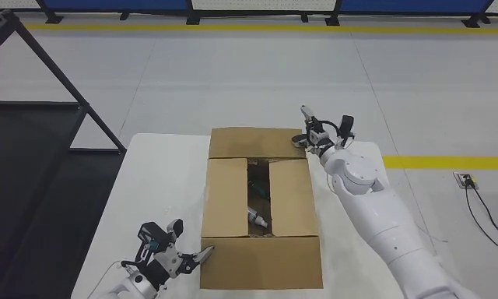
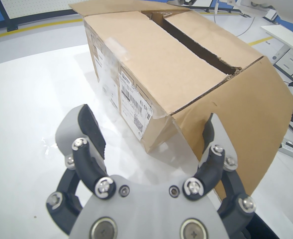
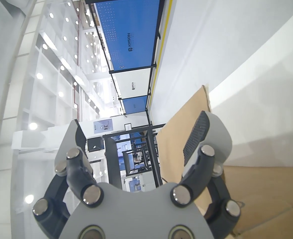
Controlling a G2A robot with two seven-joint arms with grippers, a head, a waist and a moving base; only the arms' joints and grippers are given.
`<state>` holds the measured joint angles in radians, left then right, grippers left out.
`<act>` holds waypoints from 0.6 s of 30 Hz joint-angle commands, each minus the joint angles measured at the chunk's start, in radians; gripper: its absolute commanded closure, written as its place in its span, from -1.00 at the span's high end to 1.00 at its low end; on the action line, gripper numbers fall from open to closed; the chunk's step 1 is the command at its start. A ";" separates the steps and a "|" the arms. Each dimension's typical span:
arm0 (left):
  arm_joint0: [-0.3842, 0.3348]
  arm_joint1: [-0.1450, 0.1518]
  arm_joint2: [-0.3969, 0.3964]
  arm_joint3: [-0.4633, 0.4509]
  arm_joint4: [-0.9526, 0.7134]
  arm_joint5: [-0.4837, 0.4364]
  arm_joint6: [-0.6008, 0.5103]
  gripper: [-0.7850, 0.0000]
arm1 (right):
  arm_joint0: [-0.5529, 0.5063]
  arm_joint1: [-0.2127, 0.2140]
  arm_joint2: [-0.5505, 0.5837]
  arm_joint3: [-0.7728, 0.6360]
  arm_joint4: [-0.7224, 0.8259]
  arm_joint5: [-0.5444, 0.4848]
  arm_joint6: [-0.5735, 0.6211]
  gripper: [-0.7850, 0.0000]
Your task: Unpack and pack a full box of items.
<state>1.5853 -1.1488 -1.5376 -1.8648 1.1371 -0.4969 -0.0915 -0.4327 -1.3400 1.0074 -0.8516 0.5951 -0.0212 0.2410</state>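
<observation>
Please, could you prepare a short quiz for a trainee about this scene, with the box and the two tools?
1. True or false: the left tool is shut on an item taken from the cardboard box.
2. The box's two long top flaps are: A) folded wide open; B) nearly shut, with a gap between them; C) taped together.
3. Fill in: the right tool is by the box's ____ end (near or far from the robot).
Key: 1 false, it is open and empty; 2 B; 3 far.
</observation>
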 commanded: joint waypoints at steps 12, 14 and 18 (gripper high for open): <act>-0.014 0.001 0.018 0.028 0.044 0.039 0.017 1.00 | -0.113 0.051 0.083 -0.222 -0.043 -0.003 0.513 1.00; -0.014 0.001 0.018 0.028 0.041 0.037 0.017 1.00 | -0.124 0.059 0.092 -0.250 -0.081 0.020 0.535 1.00; -0.011 0.003 0.001 0.026 -0.051 -0.009 0.014 1.00 | -0.130 0.061 0.104 -0.262 -0.086 0.039 0.485 1.00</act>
<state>1.5743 -1.1470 -1.5273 -1.8380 1.1231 -0.4899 -0.0718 -0.5633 -1.2791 1.1125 -1.1149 0.5072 0.0199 0.7322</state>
